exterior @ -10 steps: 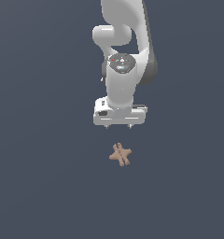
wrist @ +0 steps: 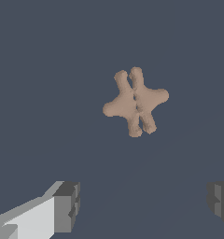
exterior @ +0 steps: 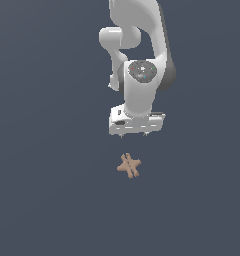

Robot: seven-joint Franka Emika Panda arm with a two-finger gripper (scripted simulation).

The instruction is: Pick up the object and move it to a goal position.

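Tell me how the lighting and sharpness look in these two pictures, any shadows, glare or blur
Exterior view: flat, even light, no cast shadows on the dark floor, soft shading on the white arm, slightly soft edges. Wrist view: the tan cross piece is sharp with gentle shading, no glare; the hand's grey fingertips are cropped by the frame.

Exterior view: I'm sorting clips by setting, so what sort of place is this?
Likely a simulated test scene, not a real room: a flat, featureless dark blue-grey floor, a smooth white robot arm with an open gripper, and one tan X-shaped piece.
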